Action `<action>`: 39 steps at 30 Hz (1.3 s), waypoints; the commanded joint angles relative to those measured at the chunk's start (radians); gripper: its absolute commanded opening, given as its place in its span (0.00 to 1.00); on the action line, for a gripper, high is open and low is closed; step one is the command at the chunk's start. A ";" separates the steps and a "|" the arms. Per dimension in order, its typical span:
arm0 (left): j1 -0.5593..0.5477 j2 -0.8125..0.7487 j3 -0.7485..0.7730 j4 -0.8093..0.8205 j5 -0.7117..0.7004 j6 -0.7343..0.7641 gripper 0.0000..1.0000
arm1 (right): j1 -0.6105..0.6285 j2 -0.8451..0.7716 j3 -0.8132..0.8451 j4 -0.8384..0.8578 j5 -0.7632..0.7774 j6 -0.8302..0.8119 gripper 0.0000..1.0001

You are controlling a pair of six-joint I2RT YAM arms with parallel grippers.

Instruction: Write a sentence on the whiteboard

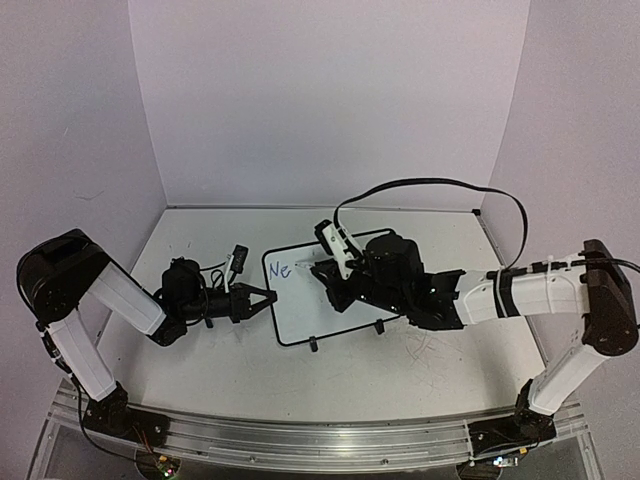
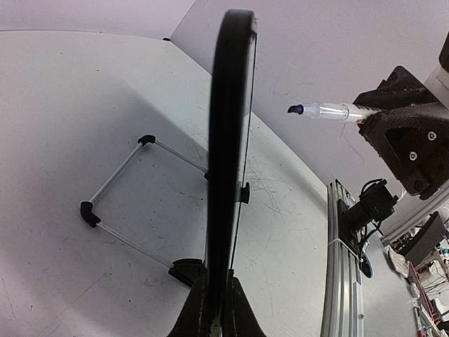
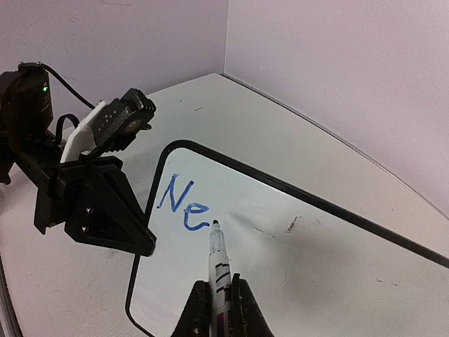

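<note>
The right gripper (image 3: 221, 305) is clamped on a slim clear-barrelled marker (image 3: 218, 263), its tip at the glossy white, black-framed rectangular whiteboard (image 3: 316, 281) mid-table. Beyond it stand blue letters "Ne" (image 3: 181, 203); the left gripper (image 1: 268, 297) pinches the board's left frame.

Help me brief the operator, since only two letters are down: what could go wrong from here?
The left gripper clamps the whiteboard only at its left edge, so pen pressure might pivot or slide it. The marker sticks well out of the right gripper; it may tilt in the grip and smear the Ne.
</note>
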 commanded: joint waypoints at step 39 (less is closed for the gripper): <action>0.003 -0.037 -0.024 -0.055 -0.019 -0.007 0.00 | -0.003 0.084 0.087 0.032 0.050 -0.001 0.00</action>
